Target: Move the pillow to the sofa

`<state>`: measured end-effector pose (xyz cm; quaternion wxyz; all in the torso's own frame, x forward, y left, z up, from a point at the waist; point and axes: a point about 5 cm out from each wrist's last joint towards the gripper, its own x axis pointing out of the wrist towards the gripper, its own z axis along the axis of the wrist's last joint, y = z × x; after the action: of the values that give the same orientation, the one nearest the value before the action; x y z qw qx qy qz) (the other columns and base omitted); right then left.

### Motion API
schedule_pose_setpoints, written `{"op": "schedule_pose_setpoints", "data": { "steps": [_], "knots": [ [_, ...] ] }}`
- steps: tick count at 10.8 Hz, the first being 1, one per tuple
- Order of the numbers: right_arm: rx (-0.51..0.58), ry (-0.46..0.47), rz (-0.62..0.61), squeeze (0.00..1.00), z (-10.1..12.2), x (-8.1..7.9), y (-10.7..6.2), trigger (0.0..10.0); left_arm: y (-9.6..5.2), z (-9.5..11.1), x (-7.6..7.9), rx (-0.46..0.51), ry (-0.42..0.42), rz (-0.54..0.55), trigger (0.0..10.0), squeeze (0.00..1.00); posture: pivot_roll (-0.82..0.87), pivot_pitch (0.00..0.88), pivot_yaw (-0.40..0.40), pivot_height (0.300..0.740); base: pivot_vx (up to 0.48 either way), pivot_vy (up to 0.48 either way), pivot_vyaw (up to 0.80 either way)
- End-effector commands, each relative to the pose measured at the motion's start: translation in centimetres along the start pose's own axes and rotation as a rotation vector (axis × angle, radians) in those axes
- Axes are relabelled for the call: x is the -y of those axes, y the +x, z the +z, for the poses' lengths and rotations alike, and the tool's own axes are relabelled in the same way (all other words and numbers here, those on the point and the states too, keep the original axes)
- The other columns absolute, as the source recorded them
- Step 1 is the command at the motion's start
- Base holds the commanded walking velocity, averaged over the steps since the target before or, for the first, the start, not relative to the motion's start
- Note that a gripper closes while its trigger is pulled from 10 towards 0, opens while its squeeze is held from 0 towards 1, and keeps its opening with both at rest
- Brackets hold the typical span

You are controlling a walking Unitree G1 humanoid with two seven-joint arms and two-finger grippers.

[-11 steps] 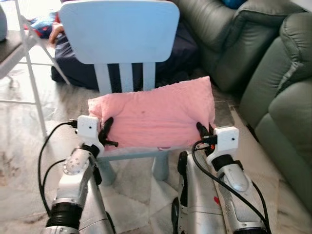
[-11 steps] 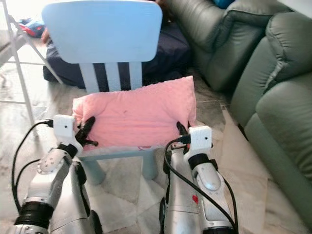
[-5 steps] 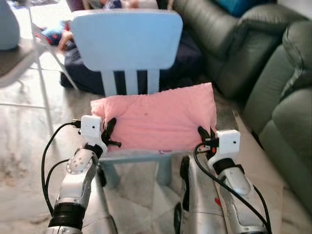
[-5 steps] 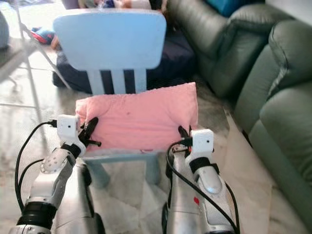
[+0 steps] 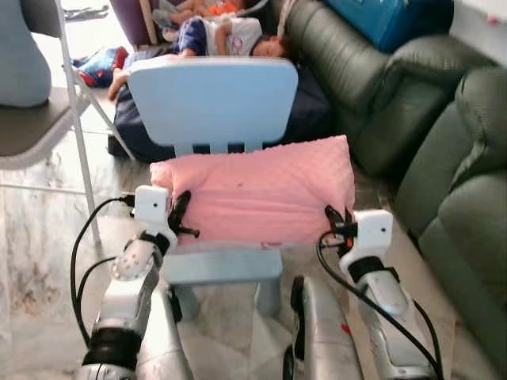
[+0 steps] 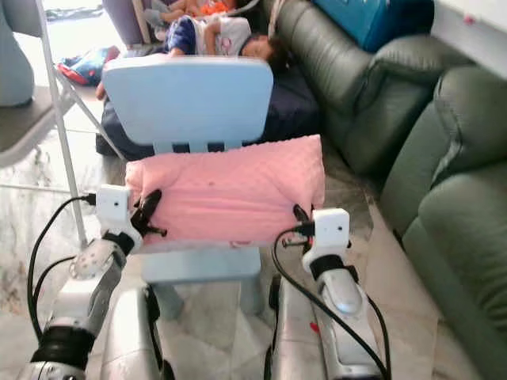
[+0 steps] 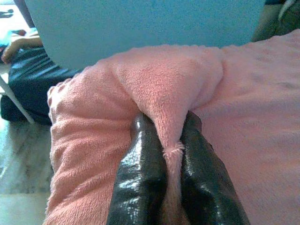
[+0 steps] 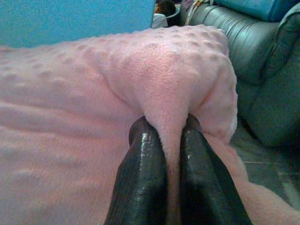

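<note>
Both grippers, left (image 5: pixel 181 215) and right (image 5: pixel 337 224), pinch pillow (image 5: pixel 257 190) folds mid-frame; thin fabric grips could slip

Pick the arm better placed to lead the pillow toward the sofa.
Right. The sofa is on the robot's right, nearest the right gripper. Both the right and left gripper pinch the pillow, so neither is free.
</note>
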<state>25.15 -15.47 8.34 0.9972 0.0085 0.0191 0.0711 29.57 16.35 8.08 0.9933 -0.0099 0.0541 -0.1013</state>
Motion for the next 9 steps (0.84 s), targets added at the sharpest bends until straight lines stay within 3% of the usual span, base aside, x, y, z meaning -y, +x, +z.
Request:
{"op": "schedule_pose_setpoints", "data": {
  "steps": [1, 4, 9],
  "knots": [
    [0.015, 0.003, -0.022, 0.0, 0.33, 0.72, -0.02, 10.0, -0.02, -0.04, -0.73, -0.011, 0.002, 0.038, 10.0, 0.0, -0.05, 0.0, -0.015, 0.565, 0.0, 0.0, 0.0],
    [0.008, 0.006, -0.017, 0.0, 0.28, 0.61, -0.1, 10.0, -0.15, -0.1, -0.58, -0.007, 0.01, 0.03, 10.0, 0.0, -0.05, 0.0, -0.012, 0.595, 0.0, 0.0, 0.0],
    [0.012, 0.018, -0.023, 0.0, 0.24, 0.55, -0.09, 10.0, -0.26, -0.2, -1.52, -0.024, 0.03, 0.036, 10.0, 0.0, -0.06, 0.0, 0.0, 0.695, 0.0, 0.0, 0.0]
  ]
}}
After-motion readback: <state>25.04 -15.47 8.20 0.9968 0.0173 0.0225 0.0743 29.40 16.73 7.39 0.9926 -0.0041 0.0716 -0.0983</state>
